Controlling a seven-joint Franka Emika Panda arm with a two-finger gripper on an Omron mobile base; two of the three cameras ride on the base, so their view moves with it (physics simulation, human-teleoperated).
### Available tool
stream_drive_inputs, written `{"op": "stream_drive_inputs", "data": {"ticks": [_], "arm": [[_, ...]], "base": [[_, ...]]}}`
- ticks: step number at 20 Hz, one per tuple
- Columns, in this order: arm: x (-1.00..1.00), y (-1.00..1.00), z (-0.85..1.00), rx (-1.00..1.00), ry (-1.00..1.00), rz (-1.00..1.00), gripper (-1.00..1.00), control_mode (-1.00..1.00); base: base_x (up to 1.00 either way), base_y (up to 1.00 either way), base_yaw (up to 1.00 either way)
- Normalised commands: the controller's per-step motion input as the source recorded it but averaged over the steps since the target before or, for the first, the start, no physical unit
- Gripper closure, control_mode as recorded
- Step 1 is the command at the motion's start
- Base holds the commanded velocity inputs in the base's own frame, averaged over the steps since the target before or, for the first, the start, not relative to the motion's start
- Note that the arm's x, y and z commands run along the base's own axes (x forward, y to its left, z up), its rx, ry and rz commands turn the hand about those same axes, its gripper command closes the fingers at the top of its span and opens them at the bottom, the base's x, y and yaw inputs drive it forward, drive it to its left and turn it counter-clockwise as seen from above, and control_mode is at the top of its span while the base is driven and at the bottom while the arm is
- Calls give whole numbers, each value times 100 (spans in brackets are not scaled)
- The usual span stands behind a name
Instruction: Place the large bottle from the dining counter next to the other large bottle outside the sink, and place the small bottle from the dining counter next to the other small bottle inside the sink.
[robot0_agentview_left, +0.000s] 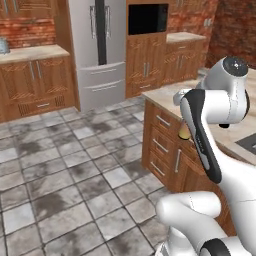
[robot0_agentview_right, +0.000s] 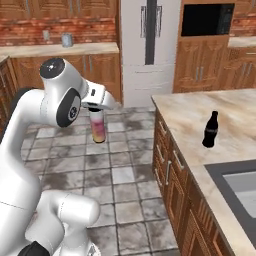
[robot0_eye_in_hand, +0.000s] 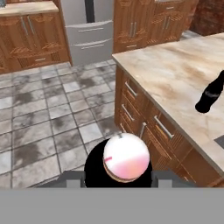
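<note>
Grey stone floor tiles (robot0_agentview_right: 120, 175) are lying below the gripper (robot0_agentview_right: 98, 108), which is clamping the large bottle (robot0_agentview_right: 98, 129) by its dark cap and carrying it upright in mid-air, well short of the counter (robot0_agentview_right: 200, 115); the bottle is hanging vertically, probably so that it can be stood down beside its partner. One other large bottle (robot0_agentview_right: 210, 129), all black, is standing on the counter near the sink (robot0_agentview_right: 240, 187), marking the drop-off spot. Two large bottles are appearing in total: one pink-orange, one black. One sink is showing.
</note>
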Motion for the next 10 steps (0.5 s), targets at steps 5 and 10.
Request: {"op": "stream_drive_inputs", "data": {"ticks": [5,10], "arm": [[0,0,0,0,0,0,100,100],[0,0,0,0,0,0,100,100]], "base": [[0,0,-25],[0,0,-25]]}}
